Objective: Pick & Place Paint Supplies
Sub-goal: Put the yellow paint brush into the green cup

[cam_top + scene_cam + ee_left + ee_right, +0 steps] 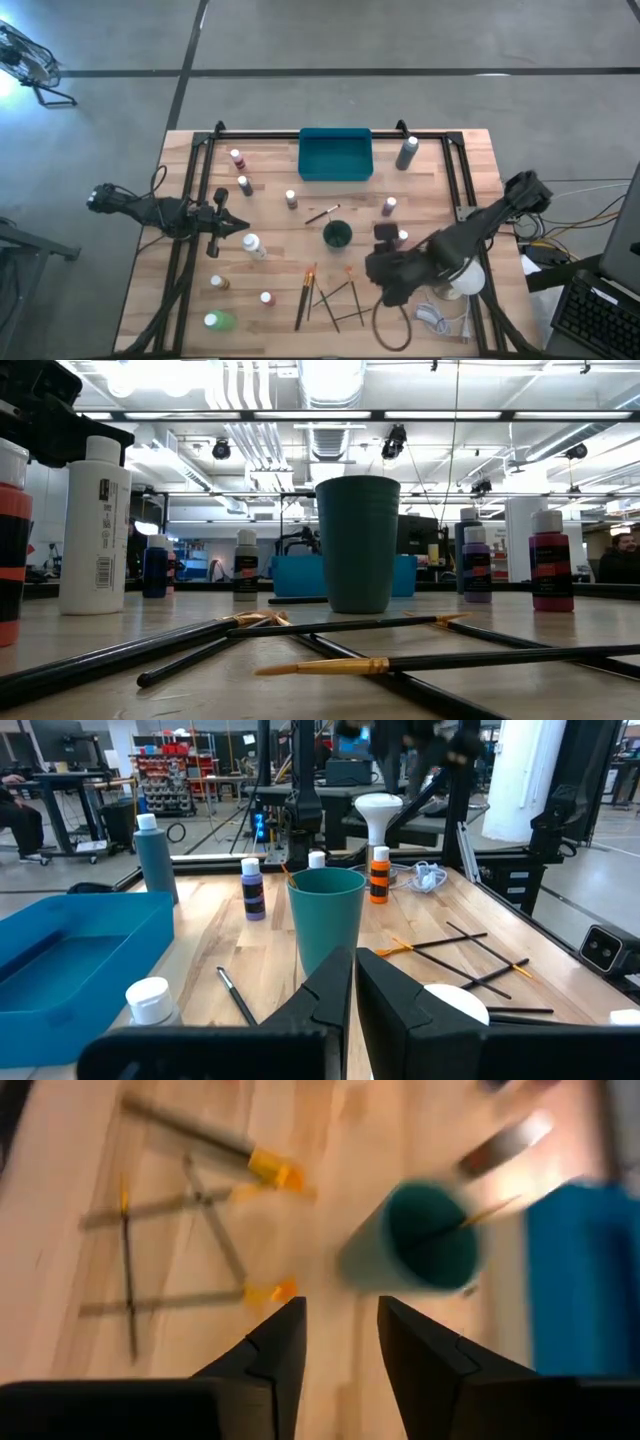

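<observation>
Several thin paintbrushes (330,295) lie crossed flat on the wood near the front edge, and one more brush (322,213) lies beside the dark green cup (336,235). Small white-capped bottles stand scattered: pink (236,157), white (252,245), green (218,321), maroon (389,206) and a taller grey one (406,152). My right gripper (340,1315) hangs open over the table right of the cup (430,1240), slanting down toward it and the brushes (190,1230), with nothing between its fingers. My left gripper (355,975) is shut and level at the table's left, pointing at the cup (325,915).
The teal tray (335,155) sits at the far middle edge. A black frame (200,150) runs along both table sides. A white lamp and coiled cables (440,315) lie at the near right corner. Bare wood shows between the cup and the crossed brushes.
</observation>
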Robot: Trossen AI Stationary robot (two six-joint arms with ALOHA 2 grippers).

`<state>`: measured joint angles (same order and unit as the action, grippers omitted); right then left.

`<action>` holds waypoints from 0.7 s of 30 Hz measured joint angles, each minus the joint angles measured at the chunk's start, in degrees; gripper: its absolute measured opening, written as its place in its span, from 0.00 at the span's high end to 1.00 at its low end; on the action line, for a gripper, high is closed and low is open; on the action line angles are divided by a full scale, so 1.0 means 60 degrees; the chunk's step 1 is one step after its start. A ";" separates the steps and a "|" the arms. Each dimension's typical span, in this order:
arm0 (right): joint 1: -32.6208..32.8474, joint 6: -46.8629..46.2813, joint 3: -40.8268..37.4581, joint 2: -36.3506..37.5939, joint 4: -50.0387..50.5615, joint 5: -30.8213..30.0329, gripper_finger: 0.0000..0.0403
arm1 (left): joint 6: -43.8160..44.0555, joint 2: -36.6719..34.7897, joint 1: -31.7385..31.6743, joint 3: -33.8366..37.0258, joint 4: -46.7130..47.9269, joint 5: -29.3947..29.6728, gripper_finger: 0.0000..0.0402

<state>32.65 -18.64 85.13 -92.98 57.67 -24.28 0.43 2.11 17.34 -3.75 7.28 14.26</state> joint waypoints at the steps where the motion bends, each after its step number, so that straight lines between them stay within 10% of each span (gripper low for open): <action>1: -0.0001 -0.0078 -0.0014 -0.0179 0.0117 0.0240 0.68 | 0.0000 0.0000 0.0000 0.0004 0.0000 -0.0002 0.94; 21: -0.0515 0.1326 -0.0214 -0.2752 -0.0443 0.1984 0.58 | 0.0001 -0.0004 -0.0001 0.0003 0.0002 -0.0001 0.94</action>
<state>29.56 -10.68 83.84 -109.50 55.01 -12.37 0.43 2.09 17.34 -3.73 7.29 14.25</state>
